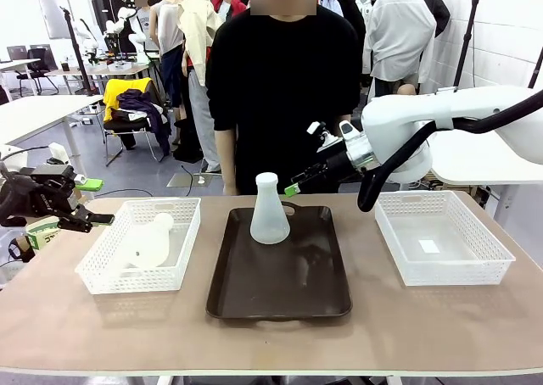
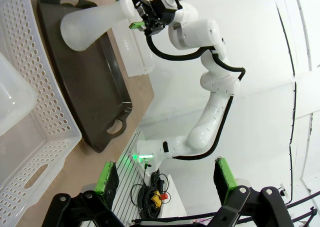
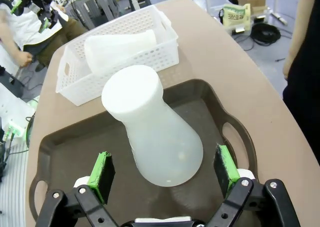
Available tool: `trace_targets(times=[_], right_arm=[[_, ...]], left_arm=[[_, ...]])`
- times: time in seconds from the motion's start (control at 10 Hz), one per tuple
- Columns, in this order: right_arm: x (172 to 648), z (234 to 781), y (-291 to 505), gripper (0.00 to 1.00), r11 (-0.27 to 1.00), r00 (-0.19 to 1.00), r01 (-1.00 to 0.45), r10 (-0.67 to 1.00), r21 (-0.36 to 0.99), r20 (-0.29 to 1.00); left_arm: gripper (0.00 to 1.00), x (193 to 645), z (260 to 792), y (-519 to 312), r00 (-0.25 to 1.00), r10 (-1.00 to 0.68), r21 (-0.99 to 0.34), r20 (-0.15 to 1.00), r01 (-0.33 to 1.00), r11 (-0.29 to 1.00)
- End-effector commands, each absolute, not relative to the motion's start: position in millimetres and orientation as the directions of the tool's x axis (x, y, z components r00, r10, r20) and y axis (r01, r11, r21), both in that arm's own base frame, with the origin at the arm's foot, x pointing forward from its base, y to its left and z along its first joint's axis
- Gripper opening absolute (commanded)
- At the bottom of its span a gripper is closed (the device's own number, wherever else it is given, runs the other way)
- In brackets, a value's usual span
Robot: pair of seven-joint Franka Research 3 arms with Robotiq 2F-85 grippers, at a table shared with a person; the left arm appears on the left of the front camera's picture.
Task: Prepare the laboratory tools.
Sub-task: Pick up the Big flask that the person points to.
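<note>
Right gripper (image 1: 294, 187) is held spread and empty, just by the neck of a translucent frosted-white conical flask (image 1: 270, 215). The flask is stood upright on its wide base, judged for stability, near the dark brown tray's (image 1: 288, 279) far edge. Left gripper (image 1: 85, 220) is held spread and empty at the table's (image 1: 424, 317) left edge.

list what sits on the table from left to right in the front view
left white basket holding the lying flask → dark tray bearing the upright flask → right white basket
</note>
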State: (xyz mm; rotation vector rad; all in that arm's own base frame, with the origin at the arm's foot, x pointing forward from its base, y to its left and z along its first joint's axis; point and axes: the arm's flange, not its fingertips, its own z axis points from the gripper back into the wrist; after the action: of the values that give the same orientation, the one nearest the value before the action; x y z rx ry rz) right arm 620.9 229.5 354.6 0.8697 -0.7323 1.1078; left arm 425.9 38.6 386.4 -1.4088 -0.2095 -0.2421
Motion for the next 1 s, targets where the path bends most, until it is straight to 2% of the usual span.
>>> trace_targets(times=[0.0, 0.2, 0.5, 0.6, 0.9], right_arm=[[622, 356, 230, 1.0, 0.197, 0.279, -0.957, 0.446, 0.211, 0.85], [622, 356, 230, 1.0, 0.197, 0.279, -0.957, 0.446, 0.211, 0.85], [622, 356, 230, 1.0, 0.197, 0.279, -0.957, 0.446, 0.211, 0.85], [621, 355, 232, 1.0, 0.196, 0.286, -0.956, 0.44, 0.219, 0.851], [594, 368, 188, 1.0, 0.299, 0.32, -0.933, 0.43, 0.201, 0.844]], left_arm=[[1.0, 424, 400, 44, 0.941, -0.036, -0.928, 0.337, 0.338, 0.158], [1.0, 424, 432, 56, 0.897, -0.027, -0.875, 0.442, 0.437, 0.21], [1.0, 442, 468, 61, 0.834, -0.073, -0.765, 0.546, 0.532, 0.362], [1.0, 446, 475, 60, 0.821, -0.082, -0.744, 0.565, 0.549, 0.38], [1.0, 452, 480, 57, 0.818, -0.1, -0.739, 0.567, 0.559, 0.377]])
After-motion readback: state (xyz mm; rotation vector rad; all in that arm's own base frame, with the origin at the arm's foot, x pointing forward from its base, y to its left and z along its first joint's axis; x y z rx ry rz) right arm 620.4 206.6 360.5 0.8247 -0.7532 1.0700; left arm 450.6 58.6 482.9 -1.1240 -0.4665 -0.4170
